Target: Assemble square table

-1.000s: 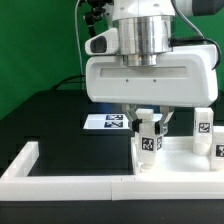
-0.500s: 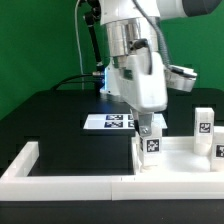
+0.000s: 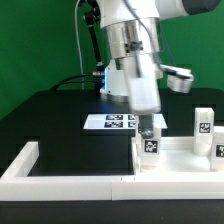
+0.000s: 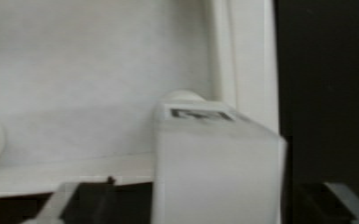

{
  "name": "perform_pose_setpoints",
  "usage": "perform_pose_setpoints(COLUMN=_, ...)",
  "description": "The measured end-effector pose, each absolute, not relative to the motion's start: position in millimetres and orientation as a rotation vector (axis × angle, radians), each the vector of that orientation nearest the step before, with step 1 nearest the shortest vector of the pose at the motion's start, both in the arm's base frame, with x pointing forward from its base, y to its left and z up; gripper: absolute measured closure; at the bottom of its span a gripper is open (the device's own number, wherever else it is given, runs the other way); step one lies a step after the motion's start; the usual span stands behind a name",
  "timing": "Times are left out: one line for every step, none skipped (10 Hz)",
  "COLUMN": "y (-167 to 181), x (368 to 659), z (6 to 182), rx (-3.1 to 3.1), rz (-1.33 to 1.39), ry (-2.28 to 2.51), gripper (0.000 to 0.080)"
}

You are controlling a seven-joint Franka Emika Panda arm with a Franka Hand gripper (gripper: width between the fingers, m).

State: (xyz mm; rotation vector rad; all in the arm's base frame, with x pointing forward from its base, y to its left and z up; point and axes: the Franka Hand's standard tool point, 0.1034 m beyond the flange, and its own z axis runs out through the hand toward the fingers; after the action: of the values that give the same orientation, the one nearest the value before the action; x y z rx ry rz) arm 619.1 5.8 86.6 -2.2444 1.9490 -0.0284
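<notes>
The white square panel (image 3: 180, 160) lies at the exterior view's right, against the border wall. A white leg (image 3: 151, 146) with a black-and-white tag stands upright at the panel's near left corner. My gripper (image 3: 150, 129) comes down on it from above, turned edge-on, and is opening around the leg's upper part. In the wrist view the leg (image 4: 220, 160) stands between the fingers (image 4: 87, 205) over the panel (image 4: 87, 80), close to its raised rim (image 4: 247, 60). My gripper (image 4: 220, 215) sits at the frame's edge. Two more tagged legs (image 3: 203, 122) (image 3: 219, 150) stand at the far right.
The marker board (image 3: 108, 122) lies flat on the black table behind the panel. The long white L-shaped border wall (image 3: 70, 178) runs along the front, with its short arm (image 3: 25, 155) at the left. A green backdrop stands behind.
The hand has turned about its vertical axis, from broadside to edge-on, while staying over the same leg. The leg stays at the panel's corner.
</notes>
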Motion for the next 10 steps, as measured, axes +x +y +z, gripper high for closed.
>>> perform_pose_setpoints(y=11, x=620, z=86.4, rx=-2.408, rz=-0.05, ry=1.755, gripper=0.0177)
perform_pose_setpoints(y=16, x=620, z=87.2, rx=-2.465, rz=-0.065, ry=1.668, gripper=0.0177)
perform_pose_setpoints(y=21, x=616, z=89.5, rx=-2.474, rz=-0.091, ry=1.654, gripper=0.0158)
perform_pose_setpoints(y=18, x=616, z=87.5, rx=-2.575, rz=-0.105, ry=1.506, gripper=0.0151)
perform_pose_setpoints(y=15, x=616, z=86.5, rx=-2.69, rz=-0.115, ry=1.327, gripper=0.0151)
perform_pose_setpoints(y=12, x=618, z=86.2, rx=-2.843, rz=-0.127, ry=1.049, gripper=0.0151)
perform_pose_setpoints(y=10, x=620, z=86.0, rx=-2.978, rz=-0.15, ry=0.736, gripper=0.0151)
perform_pose_setpoints(y=8, x=621, z=85.4, rx=-3.014, rz=-0.16, ry=0.599, gripper=0.0151)
perform_pose_setpoints(y=6, x=621, z=84.6, rx=-3.021, rz=-0.178, ry=0.571, gripper=0.0151)
perform_pose_setpoints(y=7, x=621, z=84.3, rx=-3.014, rz=-0.176, ry=0.606, gripper=0.0151)
